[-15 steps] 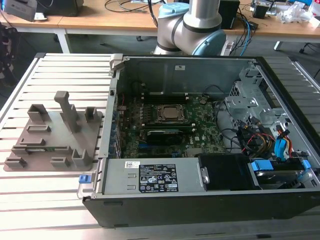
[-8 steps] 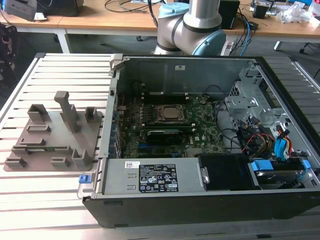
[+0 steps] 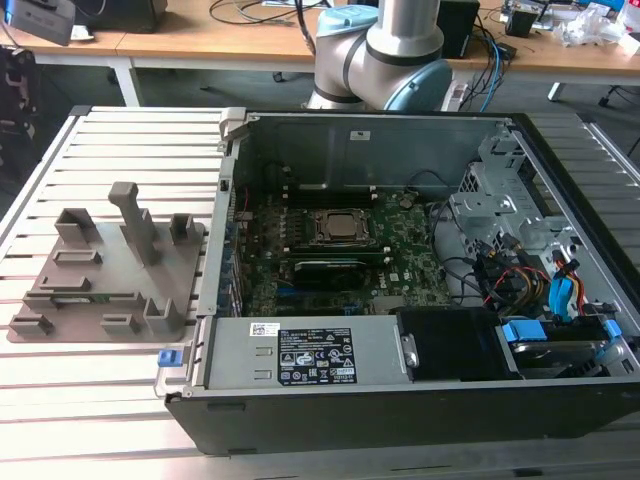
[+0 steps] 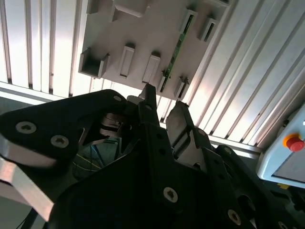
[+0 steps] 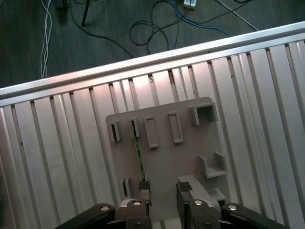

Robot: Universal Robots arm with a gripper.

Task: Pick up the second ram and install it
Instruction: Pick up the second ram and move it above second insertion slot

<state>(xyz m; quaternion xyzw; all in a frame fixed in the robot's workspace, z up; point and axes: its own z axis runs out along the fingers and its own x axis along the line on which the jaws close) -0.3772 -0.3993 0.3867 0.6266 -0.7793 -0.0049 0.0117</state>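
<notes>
Green ram [image 5: 139, 160] in plate [image 5: 186, 157] slot; long axis runs away from spread, empty pincer [image 5: 163, 194], lined up with one jaw.

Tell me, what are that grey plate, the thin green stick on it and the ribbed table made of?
Plate: probably plastic, matte uniform grey, chunky upright blocks. Stick: seemingly circuit board, glossy green. Table: likely aluminium, pale sheen on long slats.
</notes>
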